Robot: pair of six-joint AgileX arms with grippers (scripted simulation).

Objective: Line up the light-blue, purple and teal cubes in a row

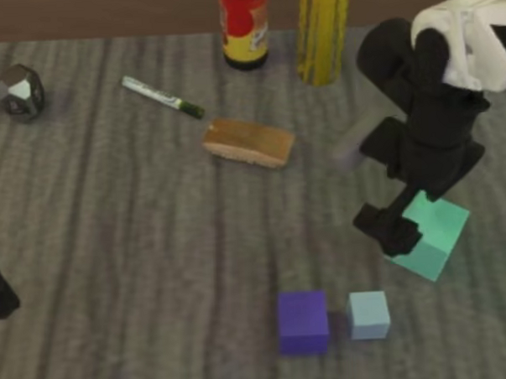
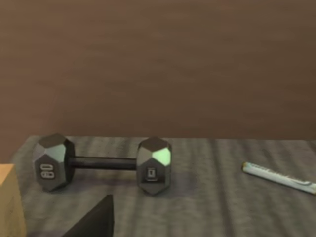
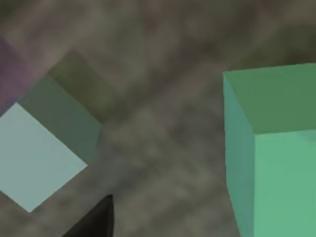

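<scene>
Your right gripper [image 1: 403,222] sits over the large mint-teal matte cube [image 1: 435,232]; you cannot tell how its jaws stand

My right arm reaches in from two o'clock, its tool [image 1: 399,229] low toward four o'clock. My left arm sits parked at nine o'clock.

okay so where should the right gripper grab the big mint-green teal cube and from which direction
Probably from straight above, closing on two opposite vertical side faces of the matte mint-green teal cube. It sits flat but turned at an angle to the table edges, so the fingers should rotate to match its faces, not its corners. The right gripper is low at its left edge. The small pale-blue cube stands apart, leaving room.
</scene>
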